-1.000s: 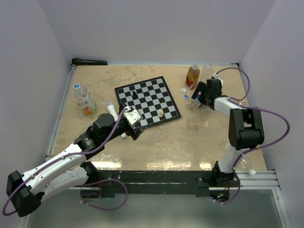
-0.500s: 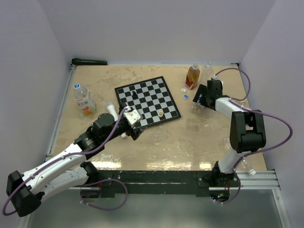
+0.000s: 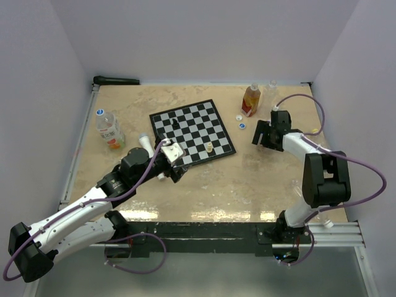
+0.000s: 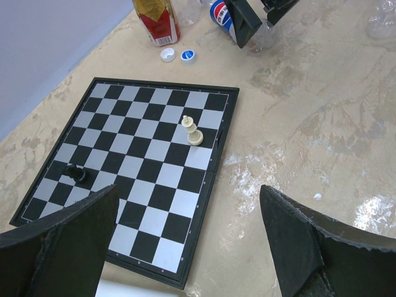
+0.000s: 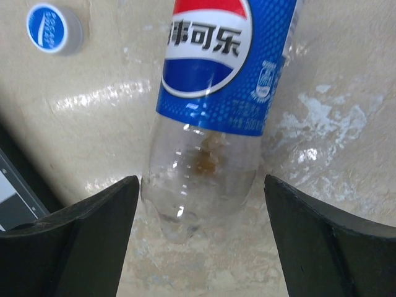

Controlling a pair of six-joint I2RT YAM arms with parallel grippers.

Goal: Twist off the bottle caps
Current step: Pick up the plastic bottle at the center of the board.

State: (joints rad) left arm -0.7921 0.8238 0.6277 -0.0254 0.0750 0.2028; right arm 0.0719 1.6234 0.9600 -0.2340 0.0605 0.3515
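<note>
ok so from where I'm standing, the right gripper is down at the far right of the bench, with the Pepsi bottle sitting between its fingers; they're right up against the clear lower part on both sides, below the blue label, and I honestly can't tell if they're squeezing yet or just flanking it; the neck is out of sight, so no idea if that one has a cap on

there's a loose blue cap lying flat on the bench just beside the bottle, and a white cap next to that, so I'd guess two are already off; the bottle on the far left has its screwed-on cap in place

left gripper is spread wide, holding nothing, hanging over the near edge of the chessboard

my two cents on the grab: that thin clear plastic will probably dent and slip, so I'd keep the bottle centred between the fingers and squeeze just enough to stop it rolling; gripping nearer the label, where it's likely stiffer, seems safer; and mind the loose blue cap sitting so close; easy to knock it away
</note>
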